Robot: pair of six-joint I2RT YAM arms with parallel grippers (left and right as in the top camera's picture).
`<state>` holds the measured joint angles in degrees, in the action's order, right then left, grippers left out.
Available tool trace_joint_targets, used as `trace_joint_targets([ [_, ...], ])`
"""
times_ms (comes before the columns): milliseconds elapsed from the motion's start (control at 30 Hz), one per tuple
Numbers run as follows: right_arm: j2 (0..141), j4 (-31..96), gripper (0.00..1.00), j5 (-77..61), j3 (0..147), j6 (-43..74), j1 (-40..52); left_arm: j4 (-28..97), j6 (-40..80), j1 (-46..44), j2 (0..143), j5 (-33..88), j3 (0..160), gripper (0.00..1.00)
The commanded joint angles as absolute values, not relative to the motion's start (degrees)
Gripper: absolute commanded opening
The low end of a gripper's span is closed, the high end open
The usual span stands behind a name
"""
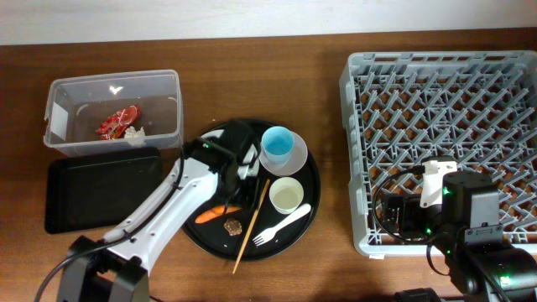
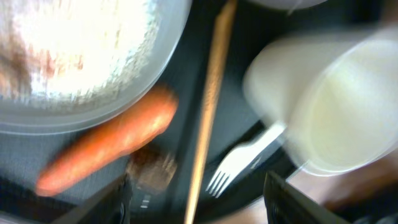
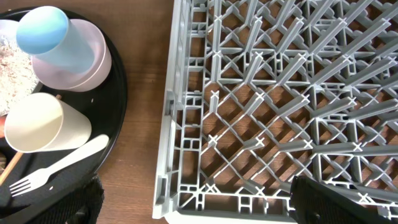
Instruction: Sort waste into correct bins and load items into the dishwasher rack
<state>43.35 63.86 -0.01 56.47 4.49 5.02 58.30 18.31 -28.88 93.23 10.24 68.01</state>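
Our left gripper [image 2: 199, 202] hangs spread and empty above the round tray [image 2: 186, 81].
The carrot [image 2: 106, 146] lies just left of it, long axis slanting up-right, brown chunk [image 2: 149, 168] beside; our right gripper [image 3: 196, 208], also spread, sits far off over the rack [image 3: 261, 143].

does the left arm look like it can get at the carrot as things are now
Likely yes. The left gripper hovers open close above the carrot, which lies uncovered beside the plate. The brown chunk and the chopstick sit close by, so the fingers might catch those too.
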Motion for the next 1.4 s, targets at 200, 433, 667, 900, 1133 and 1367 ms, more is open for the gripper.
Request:
trace_joint_targets([
  [200,44.9,64.2,0.99,0.5,57.5,4.8,4.8,46.8,17.3,-28.9,95.5,23.1,70.3,0.63],
  [433,46.6,64.1,0.99,0.5,57.5,4.8,4.8,46.6,18.6,-28.9,101.4,23.2,70.3,0.52],
  [667,46.8,64.2,0.99,0.5,57.5,4.8,4.8,45.4,18.6,-30.2,101.9,21.1,70.3,0.32],
  [900,46.8,64.6,0.99,0.5,57.5,4.8,4.8,45.4,18.6,-33.9,104.3,19.0,70.3,0.06],
  [1133,46.8,64.6,0.99,0.5,57.5,4.8,4.8,50.0,18.5,-30.7,102.4,19.8,74.7,0.0],
  [1367,46.9,64.5,0.99,0.0,57.5,5.0,4.8,46.9,10.8,-26.2,95.9,42.8,78.5,0.0],
])
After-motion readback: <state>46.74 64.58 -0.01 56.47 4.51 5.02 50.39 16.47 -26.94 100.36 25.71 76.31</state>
